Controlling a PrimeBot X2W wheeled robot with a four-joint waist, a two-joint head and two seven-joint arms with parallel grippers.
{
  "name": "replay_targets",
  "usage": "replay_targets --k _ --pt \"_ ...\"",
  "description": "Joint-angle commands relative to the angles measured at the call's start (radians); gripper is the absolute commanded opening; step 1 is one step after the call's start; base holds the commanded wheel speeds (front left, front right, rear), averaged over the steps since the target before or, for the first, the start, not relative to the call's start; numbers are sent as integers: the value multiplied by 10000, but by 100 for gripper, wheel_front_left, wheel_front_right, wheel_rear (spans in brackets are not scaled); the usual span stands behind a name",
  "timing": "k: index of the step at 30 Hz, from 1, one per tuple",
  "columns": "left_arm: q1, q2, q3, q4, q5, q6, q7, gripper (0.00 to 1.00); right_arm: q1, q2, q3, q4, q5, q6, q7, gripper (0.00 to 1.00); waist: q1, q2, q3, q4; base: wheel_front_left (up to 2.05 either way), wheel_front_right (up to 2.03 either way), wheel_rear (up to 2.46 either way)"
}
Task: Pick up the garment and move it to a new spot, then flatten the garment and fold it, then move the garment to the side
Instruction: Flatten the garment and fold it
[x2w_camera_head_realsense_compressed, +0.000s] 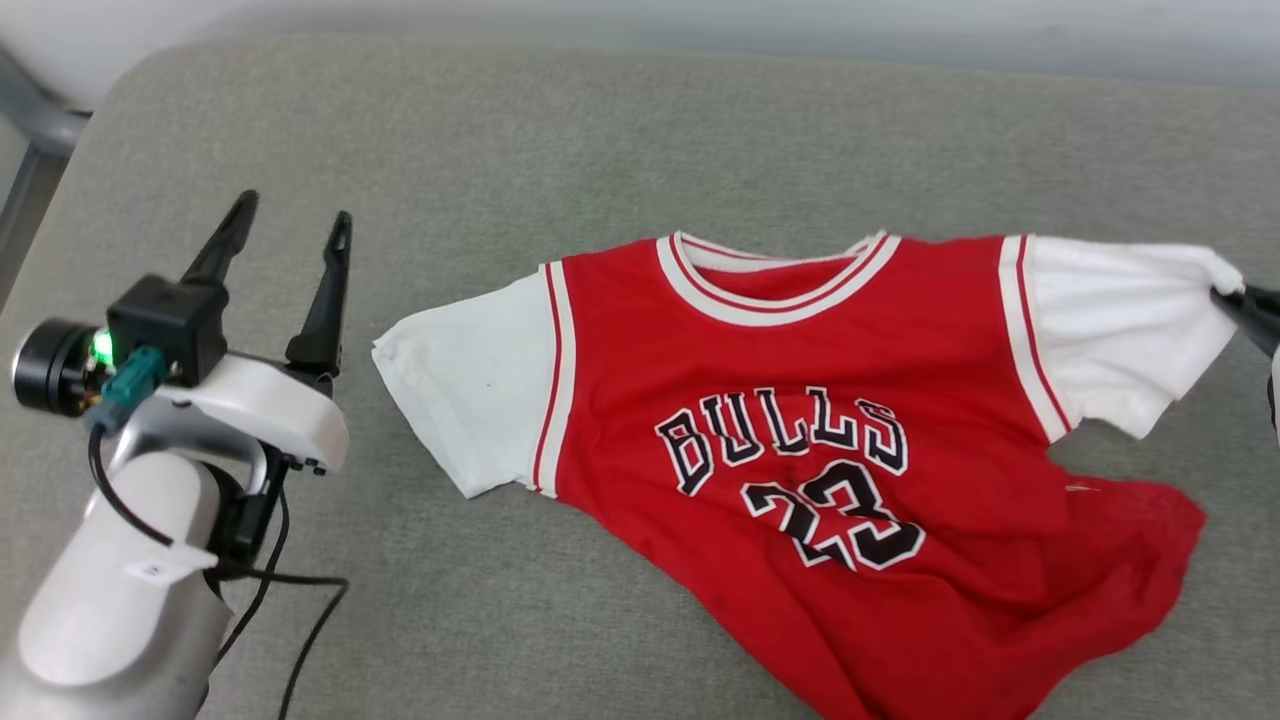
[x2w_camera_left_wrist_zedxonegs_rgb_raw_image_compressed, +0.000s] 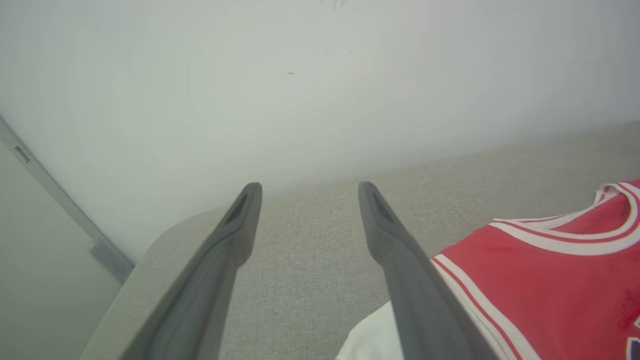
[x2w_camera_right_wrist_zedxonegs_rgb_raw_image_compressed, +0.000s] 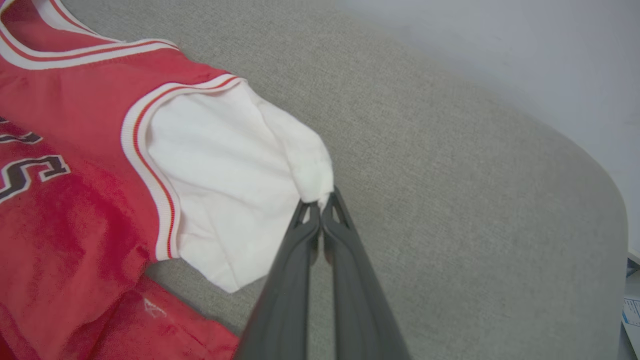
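Reading BULLS 23, red garment, right fingers pinching its white sleeve, left fingers spread

L forearm pale grey, rounded; black cam block w/ green LED; teal plug; black cables; L gripper fingers dark, tapered; white tag, prob. label, illegible.

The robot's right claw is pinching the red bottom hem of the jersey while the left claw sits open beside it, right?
Not the hem: the right gripper is shut on the tip of the white sleeve of the garment, as the right wrist view shows. The left gripper does sit open beside it.
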Motion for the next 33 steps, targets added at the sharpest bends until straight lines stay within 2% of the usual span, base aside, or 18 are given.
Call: replay_targets --k 1,6,9,12,18,21,26,33 --pt "-273 140 -117 83 -16 -244 283 100 405 -176 -105 -239 66 -14 -153 0 0 -1 -268 -275 0 0 0" --pt "-1048 589 -466 297 -290 -1070 1619 100 1522 -261 -640 -926 112 -14 -470 0 0 -1 -501 -613 0 0 0" --pt "-1478 806 -795 431 -768 -1490 2959 100 2159 -143 -1046 -1254 38 -14 -526 0 0 -1 -566 -810 0 0 0" --pt "-1965 1093 -1174 505 -1346 -1703 4417 100 2656 -35 -1408 -1581 -165 -14 -442 0 0 -1 -551 -992 0 0 0" --pt "-2868 1574 -2255 709 -2771 -1801 7244 100 3250 344 -2034 -2245 -518 -14 -82 0 0 -1 -323 -1280 0 0 0" --pt "-3310 1778 -2878 830 -3394 -1802 8203 100 3321 504 -2219 -2525 -675 -14 95 0 0 -1 -121 -1398 0 0 0" --pt "-4081 1992 -3923 1388 -4108 -1801 9289 100 3210 719 -2413 -2888 -832 -13 270 0 0 -1 330 -1568 0 0 0" --pt "-4644 2014 -4504 2526 -4707 -1803 9757 100 2947 867 -2517 -3207 -930 -13 400 0 0 -1 886 -1738 0 0 0"
